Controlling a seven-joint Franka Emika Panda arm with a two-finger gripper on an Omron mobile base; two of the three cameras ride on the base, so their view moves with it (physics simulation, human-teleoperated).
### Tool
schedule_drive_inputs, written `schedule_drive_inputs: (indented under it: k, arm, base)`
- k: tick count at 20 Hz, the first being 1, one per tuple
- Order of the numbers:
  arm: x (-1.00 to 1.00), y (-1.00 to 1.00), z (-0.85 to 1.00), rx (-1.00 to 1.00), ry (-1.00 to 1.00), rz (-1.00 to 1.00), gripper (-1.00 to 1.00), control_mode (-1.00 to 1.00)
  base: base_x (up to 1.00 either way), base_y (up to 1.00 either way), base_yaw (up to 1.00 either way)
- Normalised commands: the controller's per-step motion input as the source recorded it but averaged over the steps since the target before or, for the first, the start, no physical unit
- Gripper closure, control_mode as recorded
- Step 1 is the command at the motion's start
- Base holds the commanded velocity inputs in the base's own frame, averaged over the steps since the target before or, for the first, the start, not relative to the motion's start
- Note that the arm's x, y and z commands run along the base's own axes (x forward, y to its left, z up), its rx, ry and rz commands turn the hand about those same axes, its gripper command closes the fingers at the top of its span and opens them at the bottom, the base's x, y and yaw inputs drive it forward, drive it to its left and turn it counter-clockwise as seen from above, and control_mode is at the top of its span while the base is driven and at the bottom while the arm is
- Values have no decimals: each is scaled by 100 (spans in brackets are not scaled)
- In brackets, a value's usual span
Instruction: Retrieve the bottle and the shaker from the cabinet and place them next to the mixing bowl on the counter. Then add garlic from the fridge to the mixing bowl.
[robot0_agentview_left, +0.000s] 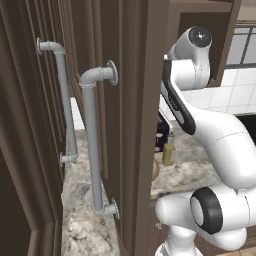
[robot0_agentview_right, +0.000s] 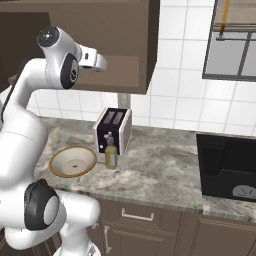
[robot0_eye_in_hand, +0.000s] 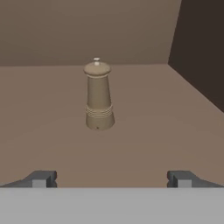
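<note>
The bottle (robot0_agentview_right: 110, 153) is already standing upright on the counter (robot0_agentview_right: 160, 170), in the middle left of the right base view, just beside the mixing bowl (robot0_agentview_right: 73, 161) and in front of a toaster (robot0_agentview_right: 114, 129). So the first part of the task seems to be finished.

The shaker (robot0_eye_in_hand: 99, 95) is waiting upright on the shelf inside the cabinet (robot0_agentview_right: 115, 45), a little above the centre of the hand view. The gripper (robot0_eye_in_hand: 112, 178) is facing it with its two fingertips standing wide apart at the bottom of that view, and it is holding nothing. The shaker is sitting well apart from the fingertips, deeper on the shelf, and nothing is touching it.

I am judging that the robot is now working on the shaker: reaching, closing on it and carrying it down to the bowl are all left. After that, the garlic from the fridge is also waiting to be done.
</note>
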Motion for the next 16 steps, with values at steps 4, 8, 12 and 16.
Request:
schedule_drive_inputs:
  k: [4, 8, 12, 16]
  arm:
    - [30, 15, 0, 0, -1, 0, -100, -100]
    - [33, 15, 0, 0, -1, 0, -100, -100]
    - [37, 4, 0, 0, 0, 0, -100, -100]
    - [38, 0, -3, 0, 0, 0, -100, -100]
  base:
    - [0, 0, 0]
    - [0, 0, 0]
    - [0, 0, 0]
    - [0, 0, 0]
